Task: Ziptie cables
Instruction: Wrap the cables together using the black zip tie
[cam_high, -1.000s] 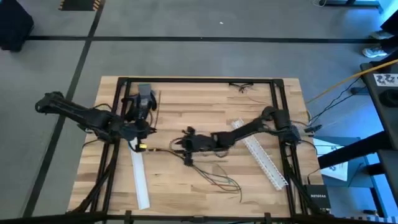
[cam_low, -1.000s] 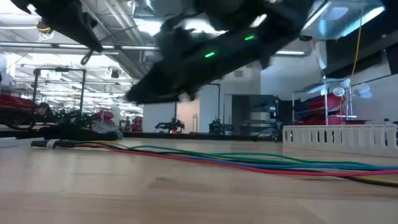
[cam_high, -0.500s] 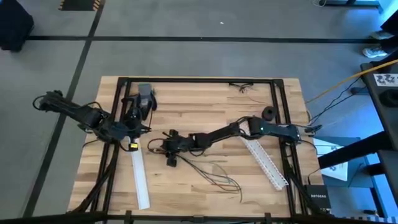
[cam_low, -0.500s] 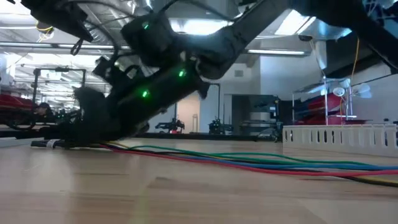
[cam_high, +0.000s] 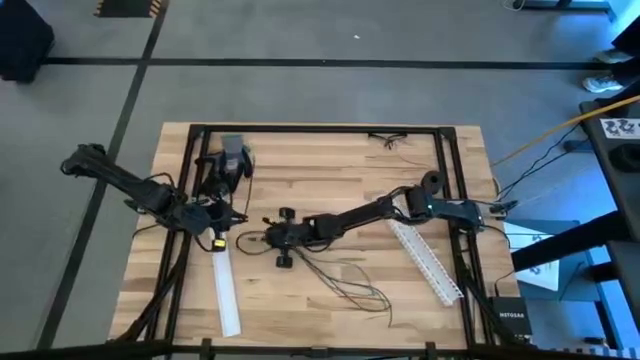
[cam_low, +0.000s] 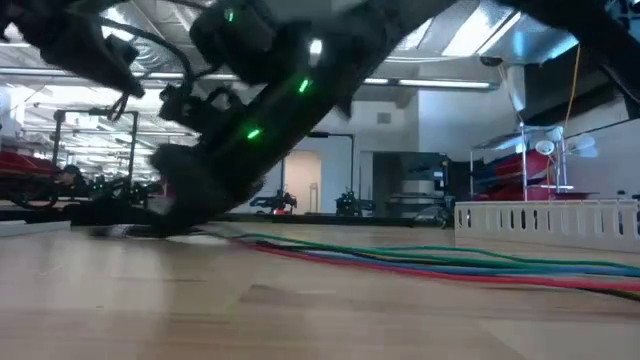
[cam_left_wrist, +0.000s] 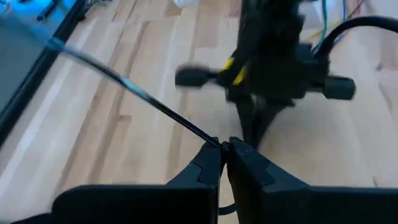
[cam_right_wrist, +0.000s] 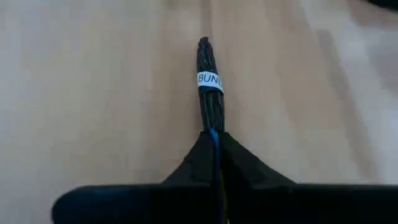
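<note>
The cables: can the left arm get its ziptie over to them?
Probably yes. The left gripper pinches the ziptie, and the right gripper holds the cables just beside it, with only bare table between them.

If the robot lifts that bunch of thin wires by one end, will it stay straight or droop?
Probably droop: the cables trail in loose curves behind the right gripper. The taped end held in its fingers looks straighter, likely stiffer. They seem light.

Both arms matte black w/ green LEDs, yellow marks near left claw (cam_high: 216, 240).
</note>
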